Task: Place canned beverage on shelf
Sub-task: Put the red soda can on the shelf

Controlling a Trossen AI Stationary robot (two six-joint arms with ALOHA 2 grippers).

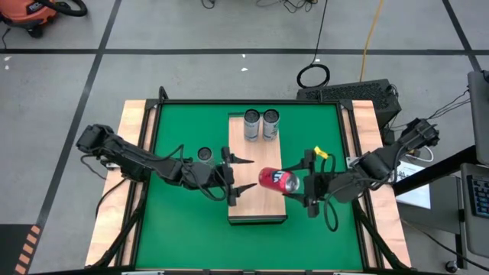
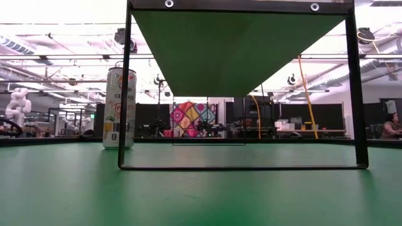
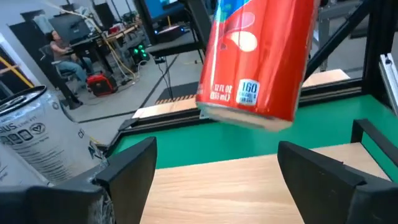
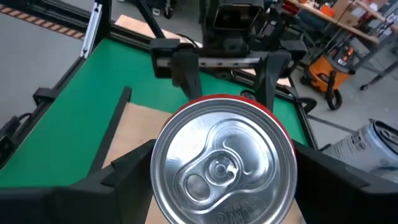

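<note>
Red can held sideways above the near half of the shelf, long axis clearly tilted and across the board's length, top end toward the right arm. Right gripper closed on the can, fingers flanking its body. Left gripper spread wide just beside the can's base end, clasping nothing. Two silver cans upright side by side at the far end of the shelf, well apart from the red can. A darker-topped can upright on the green tabletop, beside the left arm and off the board.

Low view: tall pale can standing on the green surface beside the shelf's black frame; underside of the board overhead; red can and both grippers hidden.

Left wrist view: red can tilted, base end nearest, clear of the wood surface; open fingers to either side; silver can alongside.

Right wrist view: pull-tab lid facing the camera, left gripper beyond it.
</note>
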